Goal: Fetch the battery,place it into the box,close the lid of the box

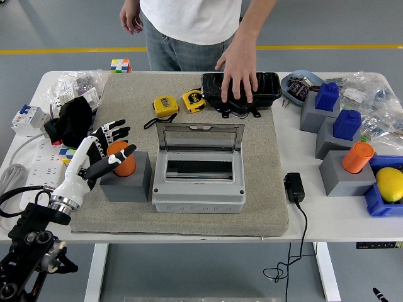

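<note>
Clearly the layout serves the job: the orange battery (123, 160) stands upright in a grey block (128, 180) at the left of the grey mat (264, 189), just beside the box (198, 178), whose clear lid (199, 136) is propped open toward the far side so the cavity is free to receive it. On the right of the tabletop (327, 217), more grey blocks carry blue pieces and another orange cylinder (357, 156), well apart from the work.

From the lower left, the left hand (101, 153) reaches in at the battery. Its fingers (113, 133) are spread and only partly curled around the battery's far side, with the thumb crossing the near side; they look to touch it, but I judge the grip not yet closed.

At the far side a person presses one hand (238, 69) flat on a black case (241, 89), probably steadying it.
</note>
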